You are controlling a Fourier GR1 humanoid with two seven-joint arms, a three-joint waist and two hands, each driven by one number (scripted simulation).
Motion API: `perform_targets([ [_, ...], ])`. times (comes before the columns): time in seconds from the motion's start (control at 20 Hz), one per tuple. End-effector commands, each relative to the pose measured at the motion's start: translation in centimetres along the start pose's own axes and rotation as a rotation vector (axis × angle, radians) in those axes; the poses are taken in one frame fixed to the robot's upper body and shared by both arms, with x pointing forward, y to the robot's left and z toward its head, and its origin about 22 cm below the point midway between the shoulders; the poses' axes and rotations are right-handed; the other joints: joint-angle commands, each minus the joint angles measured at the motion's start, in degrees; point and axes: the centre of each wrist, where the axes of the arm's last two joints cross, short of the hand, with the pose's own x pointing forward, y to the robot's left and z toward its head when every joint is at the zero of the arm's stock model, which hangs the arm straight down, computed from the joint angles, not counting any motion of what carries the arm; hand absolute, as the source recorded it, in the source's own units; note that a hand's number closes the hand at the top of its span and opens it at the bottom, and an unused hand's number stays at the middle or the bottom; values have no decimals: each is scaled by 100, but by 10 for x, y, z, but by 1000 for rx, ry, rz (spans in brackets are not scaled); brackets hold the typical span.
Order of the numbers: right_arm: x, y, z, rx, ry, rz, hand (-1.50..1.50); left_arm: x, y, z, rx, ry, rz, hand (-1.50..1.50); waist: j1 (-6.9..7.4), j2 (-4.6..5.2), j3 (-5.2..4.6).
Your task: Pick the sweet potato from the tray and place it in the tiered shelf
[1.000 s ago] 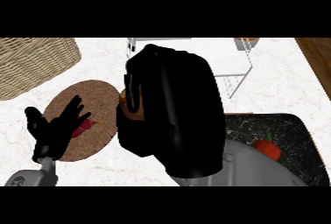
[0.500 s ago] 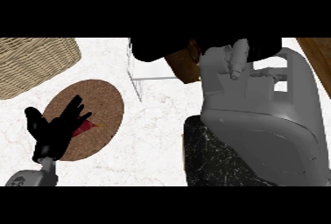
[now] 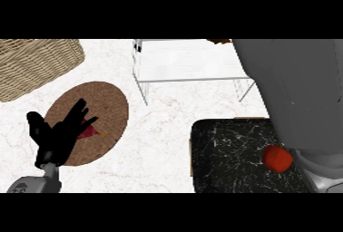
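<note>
Sweet potato (image 3: 218, 41) shows me only a brown sliver at the top edge, by the back of the white wire tiered shelf (image 3: 188, 65), well up and right of my left hand's (image 3: 57, 137) fingers. I cannot tell its long axis or heading. Those black fingers stand straight and spread, holding nothing, over the round brown mat (image 3: 110, 97). My right hand is out of sight.

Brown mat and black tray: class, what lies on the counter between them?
In the head view, only bare white counter lies between the brown mat and the black tray.
</note>
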Motion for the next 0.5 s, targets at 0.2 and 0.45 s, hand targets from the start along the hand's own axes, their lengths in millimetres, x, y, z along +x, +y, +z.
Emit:
perform_targets([
  [0.2, -25, 12, -36, 51, 8, 92, 150, -21, 3, 0, 21, 119, -21, 0, 18, 42, -46],
  [0.45, -46, 35, -54, 33, 0, 86, 150, -17, -12, -15, 41, 90, -26, 0, 20, 68, -46],
])
